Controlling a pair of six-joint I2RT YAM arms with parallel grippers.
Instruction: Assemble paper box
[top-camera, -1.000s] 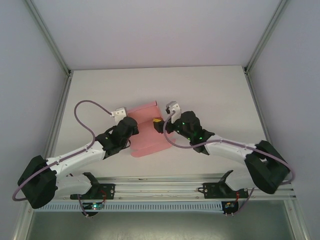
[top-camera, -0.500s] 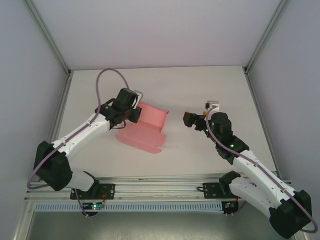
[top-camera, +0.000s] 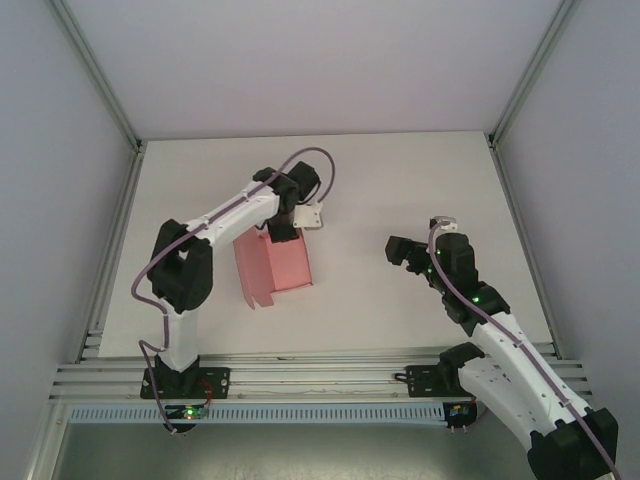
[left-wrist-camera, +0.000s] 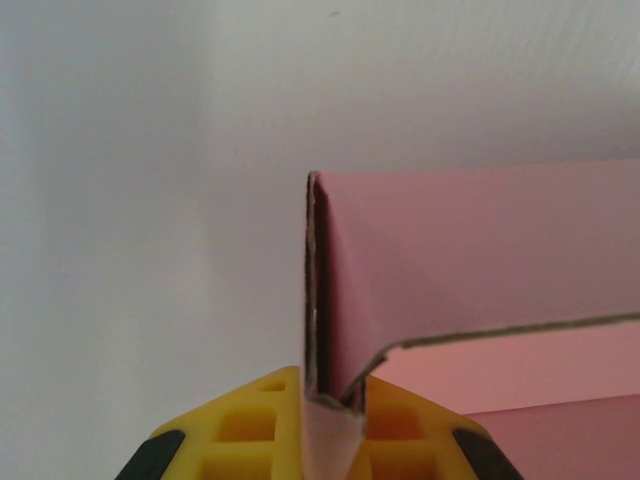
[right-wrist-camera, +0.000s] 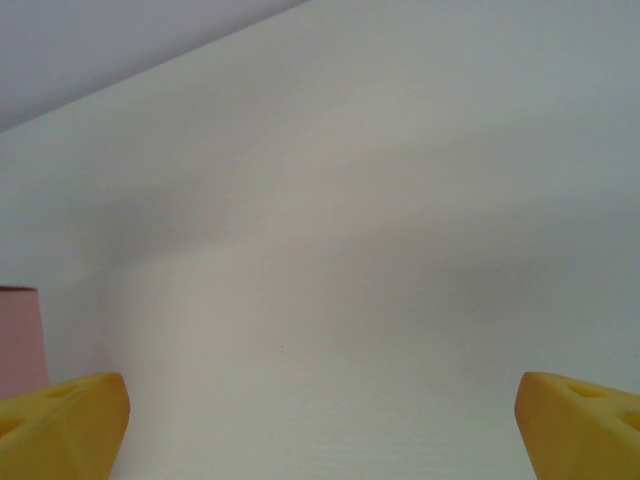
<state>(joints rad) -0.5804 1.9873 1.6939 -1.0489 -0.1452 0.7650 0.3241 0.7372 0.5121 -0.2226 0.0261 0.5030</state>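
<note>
in the top view the left arm (top-camera: 215, 215) rises from its base at the near left, bends over the white table (top-camera: 400, 170) and brings the left gripper (top-camera: 281, 232) down onto the far edge of the paper box (top-camera: 275, 270). the box is a pink card piece, partly folded, and it lies a little left of the table's middle. its far edge is tucked under the gripper and the rest spreads toward the near side.

the left wrist view shows the grip up close. the two yellow fingers (left-wrist-camera: 250, 430) sit at the bottom of the frame, drawn in narrow, with a thin pink edge pinched between their pads. from that pinch the card runs straight up as a folded corner. one pink panel stretches from the fold to the right, across the frame. below it, also on the right, a second layer shows a raw cut edge. the white table lies beyond and to the left of the fold.

further right in the top view, the right gripper (top-camera: 398, 248) hangs over bare table, well apart from the box, and points left toward it. its jaws stand wide. in the right wrist view its yellow fingertips (right-wrist-camera: 60, 420) sit in the two bottom corners, far apart, with bare white table between them. a sliver of pink shows at the left border, just above the left fingertip and not touching it.
</note>
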